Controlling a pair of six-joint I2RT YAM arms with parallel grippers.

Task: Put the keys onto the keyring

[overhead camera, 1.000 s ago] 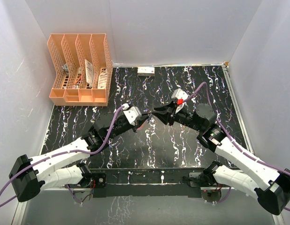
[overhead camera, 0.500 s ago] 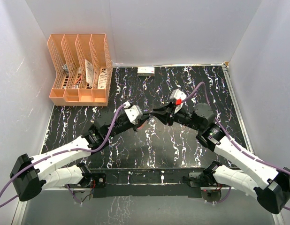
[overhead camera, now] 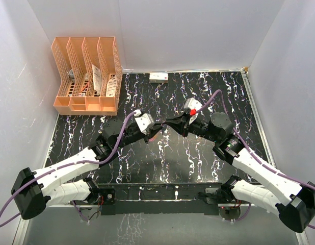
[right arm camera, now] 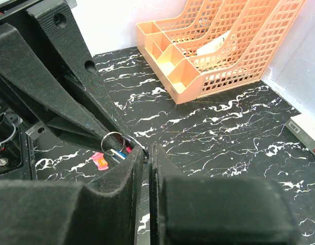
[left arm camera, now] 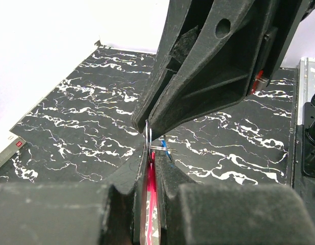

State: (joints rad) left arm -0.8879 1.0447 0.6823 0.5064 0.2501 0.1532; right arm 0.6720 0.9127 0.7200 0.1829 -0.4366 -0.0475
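- Two arms are meeting over the middle of the black, white-veined table (overhead camera: 162, 168), at the centre of the overhead frame. The orange lattice file rack (overhead camera: 86, 76) is standing at upper left.
- The left gripper (left arm camera: 150, 171) is clamping the keyring (left arm camera: 149, 153) by its flat red strap (left arm camera: 150, 209), jaws narrow around the fabric. The thin wire ring (left arm camera: 148, 138) is sticking up at lower centre of its wrist view.
- The right gripper (right arm camera: 146, 155) is pinched to a slit, its tips seeming to nip the ring's wire from above.
- We are judging the step to be threading. The strap side should be holding rigid while the other works gently along the coil, since springy round wire is apt to be slipping off blunt matte pads.
- The blue-headed key (right arm camera: 116, 152), tiny and glossy, is hanging at the ring. We cannot tell whether it is fully threaded, and we are not making out the silvery key with certainty.
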